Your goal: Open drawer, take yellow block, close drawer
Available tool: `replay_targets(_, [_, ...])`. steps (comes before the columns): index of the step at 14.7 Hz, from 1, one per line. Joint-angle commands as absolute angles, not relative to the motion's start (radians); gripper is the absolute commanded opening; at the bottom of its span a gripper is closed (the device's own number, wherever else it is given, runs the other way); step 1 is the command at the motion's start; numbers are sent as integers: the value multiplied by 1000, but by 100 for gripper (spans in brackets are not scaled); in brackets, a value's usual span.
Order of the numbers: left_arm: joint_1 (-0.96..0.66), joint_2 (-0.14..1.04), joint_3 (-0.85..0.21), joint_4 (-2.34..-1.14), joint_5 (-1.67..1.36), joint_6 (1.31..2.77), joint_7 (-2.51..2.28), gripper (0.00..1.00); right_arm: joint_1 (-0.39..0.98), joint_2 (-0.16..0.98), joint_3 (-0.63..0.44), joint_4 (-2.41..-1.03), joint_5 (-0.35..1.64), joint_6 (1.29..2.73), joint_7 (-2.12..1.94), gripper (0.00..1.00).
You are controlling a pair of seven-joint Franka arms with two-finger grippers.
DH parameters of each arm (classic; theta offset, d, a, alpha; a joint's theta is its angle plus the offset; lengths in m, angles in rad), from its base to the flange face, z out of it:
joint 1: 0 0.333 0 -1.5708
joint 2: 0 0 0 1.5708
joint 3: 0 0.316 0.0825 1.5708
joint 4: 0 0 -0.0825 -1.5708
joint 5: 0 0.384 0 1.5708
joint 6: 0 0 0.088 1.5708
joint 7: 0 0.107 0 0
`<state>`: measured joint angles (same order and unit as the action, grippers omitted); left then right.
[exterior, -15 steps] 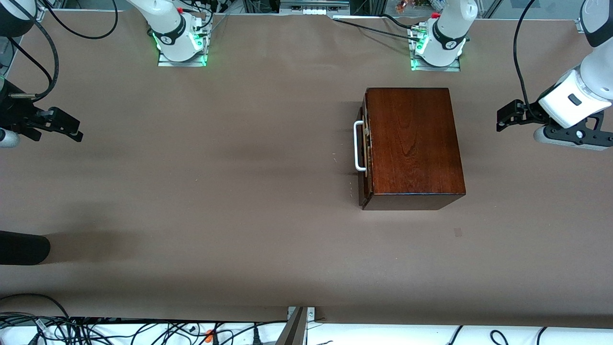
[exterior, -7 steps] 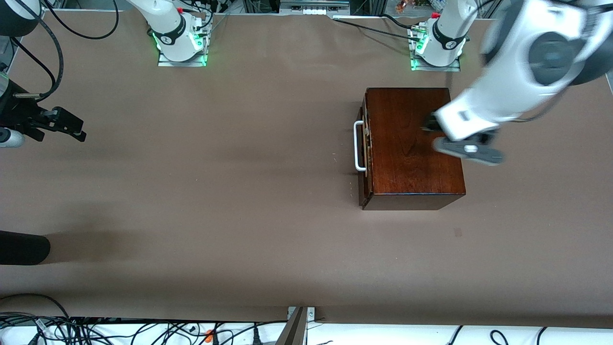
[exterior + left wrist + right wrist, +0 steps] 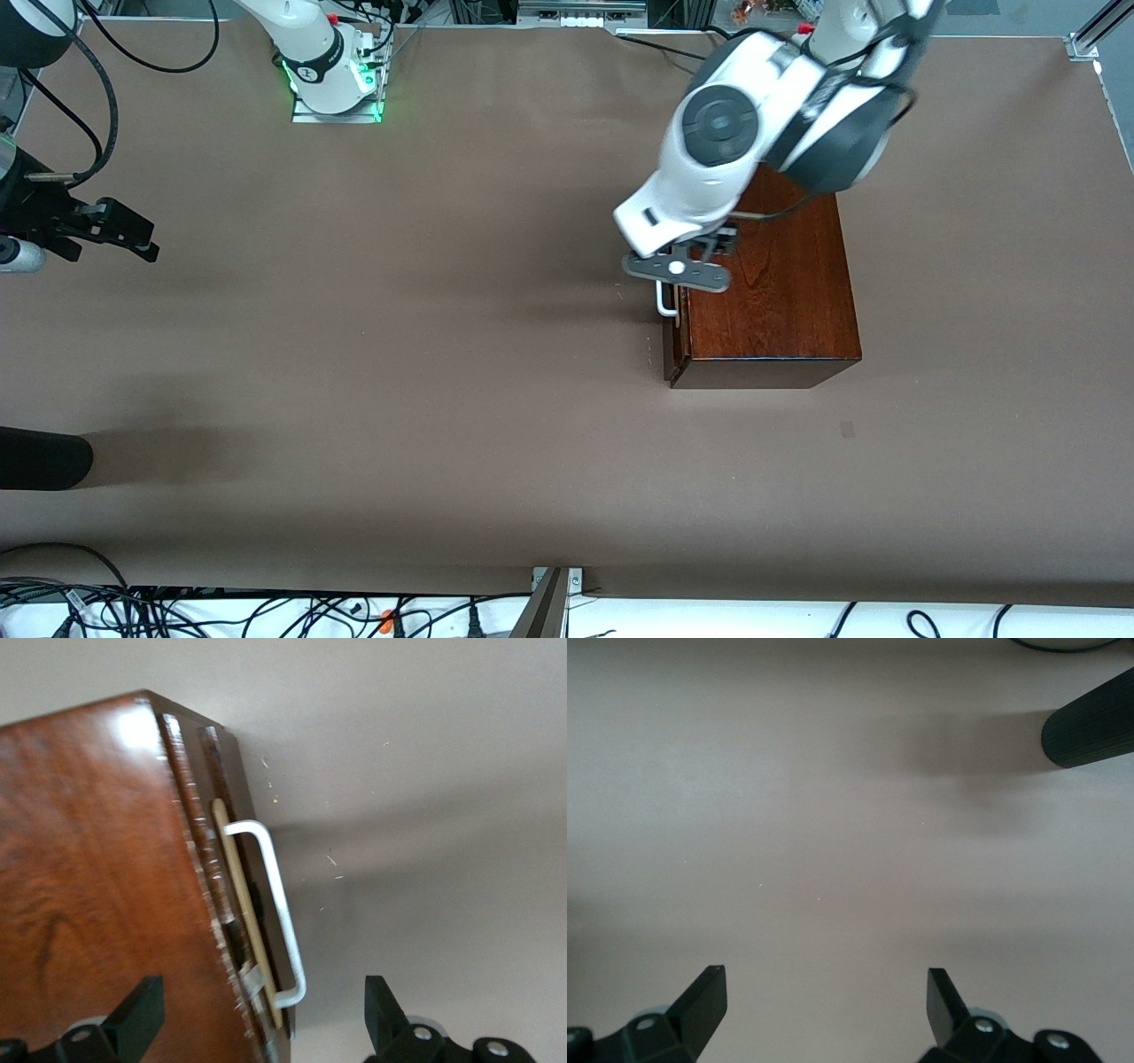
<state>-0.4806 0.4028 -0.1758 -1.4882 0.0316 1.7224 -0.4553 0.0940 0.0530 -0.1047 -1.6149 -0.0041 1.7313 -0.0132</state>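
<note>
Flat brown matte desk (image 3: 399,372) filled the view under even overhead light, soft shadows. Tangled black cables (image 3: 177,611) lay along its near white edge; metal frame rails (image 3: 576,13) ran along the robots' end.

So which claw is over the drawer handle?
The left claw, open above the white handle of the drawer. The right claw waits, open, over bare table.

The drawer (image 3: 671,310) sits nearly shut in its reddish-brown box, white handle (image 3: 276,904) facing the right arm's end.
</note>
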Motion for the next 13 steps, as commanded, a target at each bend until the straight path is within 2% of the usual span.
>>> replay_targets(1, [-531,477,-164,-1448,135,1750,-529,100,94,44,-101,-1617,-17,1730,-20,100])
replay_targets(9, [-569,581,-164,-1456,253,1854,-635,100,94,44,-101,-1618,-17,1727,-20,100])
replay_targets(13, [-580,603,-163,-1468,265,1858,-652,100,94,44,-101,-1618,-17,1726,-20,100])
